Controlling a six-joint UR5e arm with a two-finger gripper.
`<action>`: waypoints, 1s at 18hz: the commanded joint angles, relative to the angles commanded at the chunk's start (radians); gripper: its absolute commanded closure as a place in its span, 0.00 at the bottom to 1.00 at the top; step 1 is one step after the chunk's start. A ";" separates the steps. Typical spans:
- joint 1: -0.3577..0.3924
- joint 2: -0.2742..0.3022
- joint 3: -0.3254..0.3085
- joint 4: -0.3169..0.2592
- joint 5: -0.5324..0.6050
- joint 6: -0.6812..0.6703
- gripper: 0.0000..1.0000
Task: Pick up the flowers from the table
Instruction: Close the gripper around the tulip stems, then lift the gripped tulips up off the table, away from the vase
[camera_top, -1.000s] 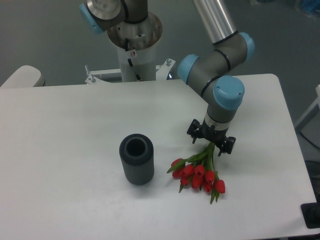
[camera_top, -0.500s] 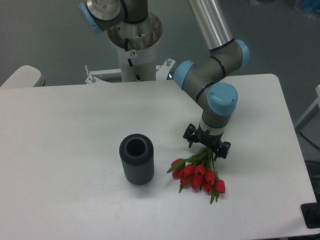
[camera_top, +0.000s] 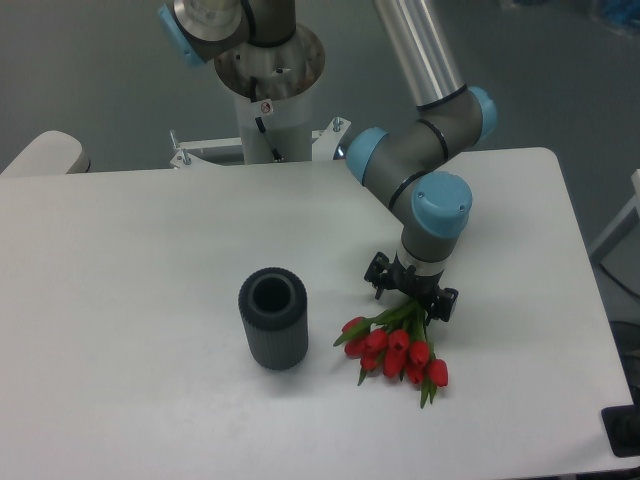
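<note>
Just one bunch of flowers (camera_top: 398, 348) — one ribbed cylinder (camera_top: 272, 318) beside.

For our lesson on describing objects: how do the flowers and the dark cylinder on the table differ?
The flowers are red with green stems; the cylinder is dark grey all over. The flowers lie flat on the table; the cylinder stands upright, its open end facing up. The flowers sit right under the gripper; the cylinder stands apart from it. Both rest on the white table.
</note>
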 joint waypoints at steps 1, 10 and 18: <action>0.000 0.000 0.003 0.000 -0.003 0.000 0.29; 0.000 -0.005 0.035 -0.003 -0.003 0.002 0.72; -0.002 -0.008 0.164 -0.026 -0.008 0.005 0.72</action>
